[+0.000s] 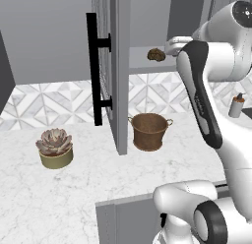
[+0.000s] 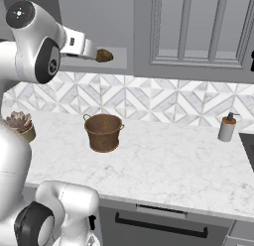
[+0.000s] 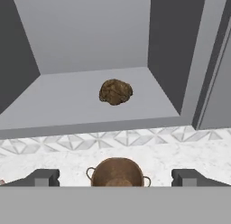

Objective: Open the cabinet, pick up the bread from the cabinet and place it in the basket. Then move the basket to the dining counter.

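Observation:
The grey wall cabinet's door (image 1: pixel 119 71) stands swung open, its black bar handle (image 1: pixel 92 68) facing left. The bread (image 1: pixel 156 54) (image 2: pixel 104 55) (image 3: pixel 116 92), a small brown lump, lies on the cabinet's bottom shelf (image 3: pixel 67 101). My gripper (image 1: pixel 166 50) (image 2: pixel 95 53) (image 3: pixel 116 178) is open just in front of the shelf's edge, level with the bread and not touching it, with nothing between its fingers. Below it on the marble worktop stands the brown basket (image 1: pixel 149 131) (image 2: pixel 103 132) (image 3: pixel 118 173), upright and empty. The dining counter is out of view.
An olive pot with a pink succulent (image 1: pixel 55 148) (image 2: pixel 21 125) sits left of the open door. A soap dispenser (image 1: pixel 236 106) (image 2: pixel 227 127) stands at the right near a dark sink edge. A shut cabinet door (image 2: pixel 198 27) hangs to the right of the opening.

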Robot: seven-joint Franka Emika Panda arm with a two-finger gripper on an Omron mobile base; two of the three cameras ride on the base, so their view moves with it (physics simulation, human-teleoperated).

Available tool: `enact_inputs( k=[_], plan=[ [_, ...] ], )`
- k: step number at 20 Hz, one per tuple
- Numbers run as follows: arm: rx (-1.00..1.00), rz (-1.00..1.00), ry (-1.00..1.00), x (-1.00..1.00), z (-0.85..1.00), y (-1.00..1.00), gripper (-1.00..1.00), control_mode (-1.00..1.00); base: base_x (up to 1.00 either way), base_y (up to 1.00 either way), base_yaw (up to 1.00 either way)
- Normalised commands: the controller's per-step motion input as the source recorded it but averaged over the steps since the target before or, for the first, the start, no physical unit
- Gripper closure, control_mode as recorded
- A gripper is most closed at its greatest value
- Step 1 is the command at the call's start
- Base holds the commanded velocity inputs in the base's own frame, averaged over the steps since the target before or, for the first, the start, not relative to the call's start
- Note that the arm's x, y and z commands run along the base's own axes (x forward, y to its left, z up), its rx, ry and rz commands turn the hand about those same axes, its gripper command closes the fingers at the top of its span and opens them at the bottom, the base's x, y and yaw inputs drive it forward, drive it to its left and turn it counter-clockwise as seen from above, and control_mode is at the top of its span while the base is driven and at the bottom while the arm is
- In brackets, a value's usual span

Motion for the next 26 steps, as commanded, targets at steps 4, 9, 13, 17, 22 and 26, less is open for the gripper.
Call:
enact_inputs(
  k=[4, 9, 13, 17, 22, 26],
  plan=[
    [0.0, -0.09, 0.0, 0.42, -0.06, 0.09, -1.0, -1.0, 0.0, 0.0, 0.0],
    [0.0, -0.09, 0.0, 0.38, -0.11, 0.01, -1.0, -1.0, 0.0, 0.0, 0.0],
    [0.02, -0.02, 0.0, 0.3, -0.17, 0.0, -1.0, -1.0, 0.0, 0.0, 0.0],
    [0.01, 0.0, 0.0, 0.48, -0.13, 0.0, -1.0, -1.0, 0.0, 0.0, 0.0],
    [0.0, 0.0, 0.0, 0.46, -0.16, 0.0, -1.0, -1.0, 0.0, 0.0, 0.0],
    [0.03, 0.02, 0.0, 0.38, -0.14, 0.0, -1.0, -1.0, 0.0, 0.0, 0.0]
  ],
)
